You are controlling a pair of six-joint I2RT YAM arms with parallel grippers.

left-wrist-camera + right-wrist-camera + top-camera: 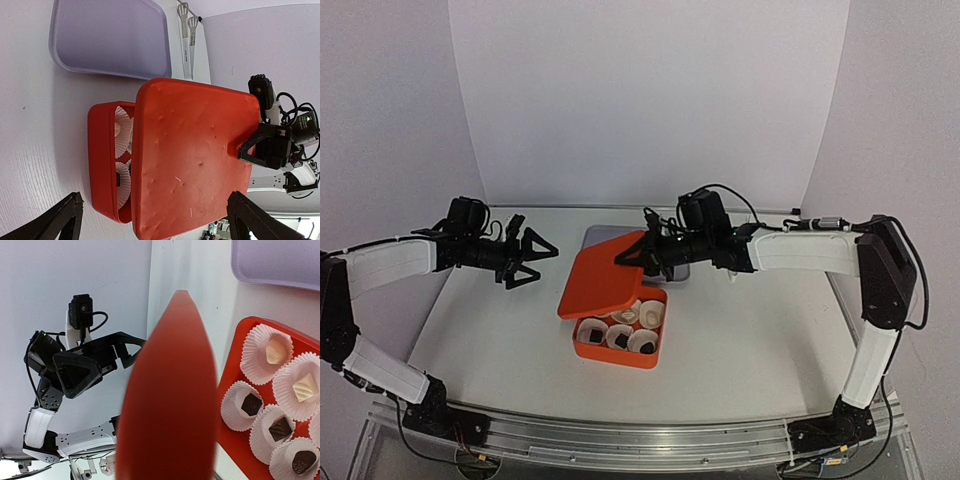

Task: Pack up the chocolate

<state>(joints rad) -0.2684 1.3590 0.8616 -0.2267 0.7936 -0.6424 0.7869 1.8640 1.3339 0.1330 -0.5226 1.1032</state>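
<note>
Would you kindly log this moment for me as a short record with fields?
container: orange box on the table, partly uncovered
cover: orange lid tilted over it, gripped by the right claw
contents: chocolates, three dark and two pale visible, each in a paper cup in the box
free arm: left claw open, empty, left of the box
behind: lavender tray

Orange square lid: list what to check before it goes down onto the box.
1. Orange square lid clamped in the right gripper: ok.
2. Lid level and square over the orange plastic box: not ok, it is tilted and the box front is uncovered.
3. Chocolate pieces seated in white paper cups: ok for the five showing.
4. Cups below the box rim: cannot tell.
5. Left gripper open, apart from box and lid: ok.
</note>
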